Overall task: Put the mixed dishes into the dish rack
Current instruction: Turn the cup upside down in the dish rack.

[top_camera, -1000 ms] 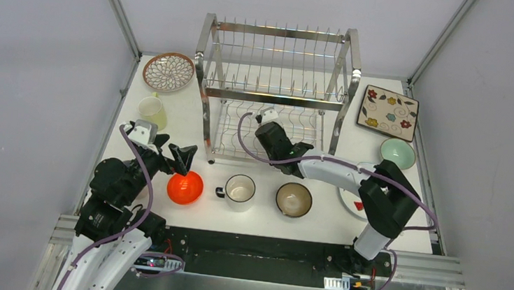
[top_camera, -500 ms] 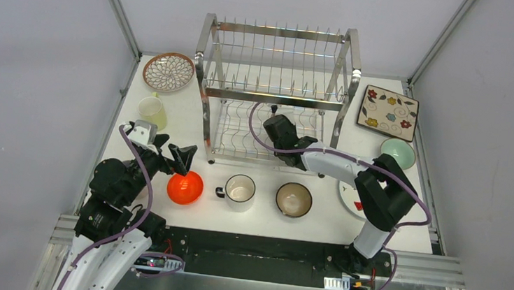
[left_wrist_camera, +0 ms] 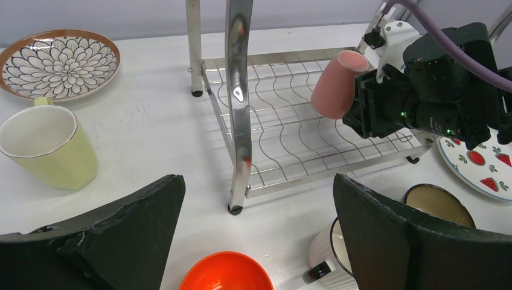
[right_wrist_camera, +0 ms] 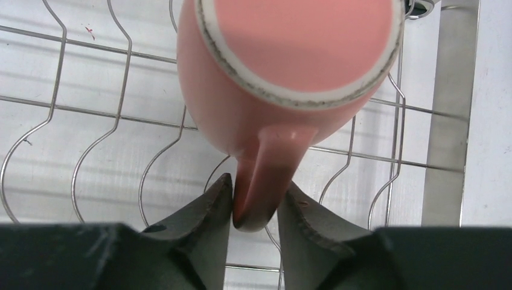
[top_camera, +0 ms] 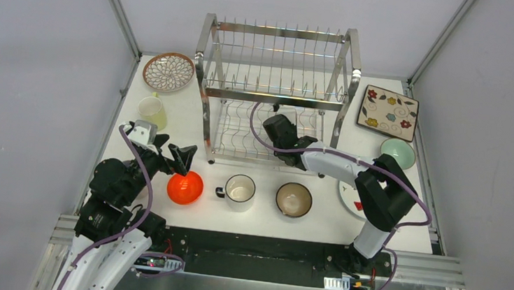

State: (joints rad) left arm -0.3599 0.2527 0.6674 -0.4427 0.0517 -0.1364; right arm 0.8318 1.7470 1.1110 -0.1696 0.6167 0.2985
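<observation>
My right gripper (top_camera: 281, 121) reaches into the lower tier of the steel dish rack (top_camera: 280, 49). It is shut on the handle of a pink cup (right_wrist_camera: 284, 72). The cup is tilted, base toward the wrist camera, just above the wavy wire shelf (right_wrist_camera: 90, 109). The left wrist view shows the cup (left_wrist_camera: 335, 84) held over that shelf. My left gripper (top_camera: 173, 153) is open and empty, hovering above the orange bowl (top_camera: 184, 187), which also shows in the left wrist view (left_wrist_camera: 224, 279).
On the table: a petal plate (top_camera: 168, 71) and yellow-green cup (top_camera: 152, 112) at left, a white mug (top_camera: 240, 189) and brown bowl (top_camera: 293, 199) in front. A strawberry plate (top_camera: 351, 199), mint bowl (top_camera: 398, 153) and square floral plate (top_camera: 387, 112) lie at right. A rack post (left_wrist_camera: 238, 90) stands near my left gripper.
My right gripper has moved right and further in under the rack's upper tier with the pink cup, then nearly stopped. The left arm has not moved.
</observation>
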